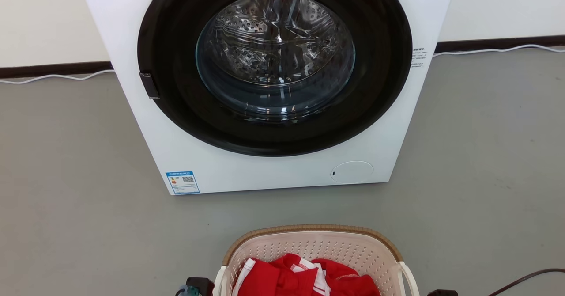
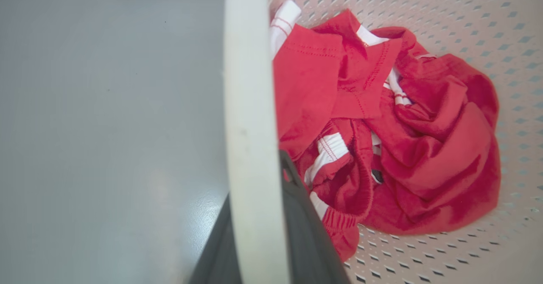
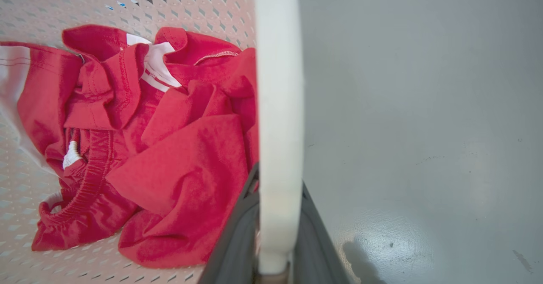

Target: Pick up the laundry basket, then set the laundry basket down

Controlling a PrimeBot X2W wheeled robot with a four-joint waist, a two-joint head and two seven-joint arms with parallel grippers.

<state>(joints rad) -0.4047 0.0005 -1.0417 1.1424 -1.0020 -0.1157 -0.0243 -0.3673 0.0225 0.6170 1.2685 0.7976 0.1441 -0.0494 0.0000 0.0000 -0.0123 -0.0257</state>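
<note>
- Head view: the cream-white perforated plastic laundry basket point(image 1: 311, 230) with a brown woven-look rim is centred at the bottom edge. It is on or just above the grey floor point(image 1: 79, 207), in front of the white front-loading washing machine point(image 1: 265, 174). A few crumpled red-and-white clothes point(image 1: 304, 280) lie inside, so the load is probably light.
- Left wrist view: the left jaws are clenched on the white left handle point(image 2: 250, 106), one jaw on each side. The band looks stiff and smooth, so it could slip.
- Right wrist view: the right jaws are clenched on the white right handle point(image 3: 278, 106) in the same way. Holding both handles should keep the basket level.
</note>
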